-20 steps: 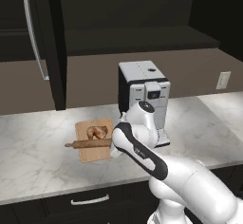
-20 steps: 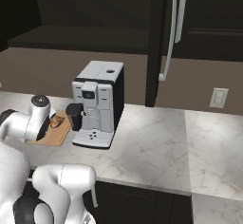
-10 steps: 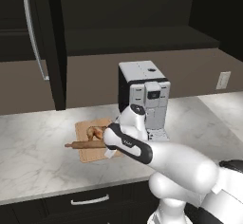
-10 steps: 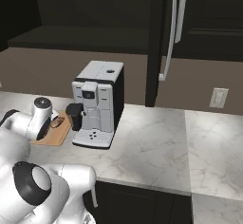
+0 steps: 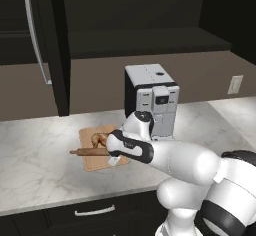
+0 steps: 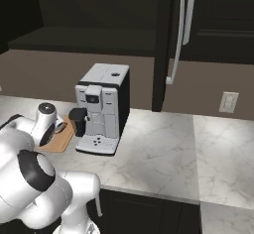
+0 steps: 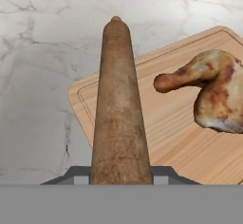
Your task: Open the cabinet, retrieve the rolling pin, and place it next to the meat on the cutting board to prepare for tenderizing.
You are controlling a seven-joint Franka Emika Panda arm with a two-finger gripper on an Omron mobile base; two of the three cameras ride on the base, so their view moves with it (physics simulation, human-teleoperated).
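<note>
My gripper (image 5: 112, 154) is shut on the rolling pin (image 5: 89, 151), a slender brown wooden cylinder held level and low over the front part of the cutting board (image 5: 95, 161). Its free end sticks out past the board's left edge. In the hand view the rolling pin (image 7: 117, 104) runs straight away from the gripper (image 7: 121, 174), with the golden-brown meat (image 7: 216, 97) close beside it on the tan cutting board (image 7: 171, 137). I cannot tell whether the pin touches the board. The meat (image 5: 99, 139) lies at the board's back. The cabinet (image 5: 55, 45) door stands open at upper left.
A white and black coffee machine (image 5: 150, 100) stands on the marble counter (image 5: 35, 150) just right of the board, close to my wrist. The open cabinet door (image 6: 163, 39) with its long silver handle (image 6: 179, 29) hangs above the counter. A wall socket (image 5: 234, 84) is at the right.
The arm's elbow and forearm have swung higher and toward the camera. The hand and rolling pin have stayed almost in place over the board.
</note>
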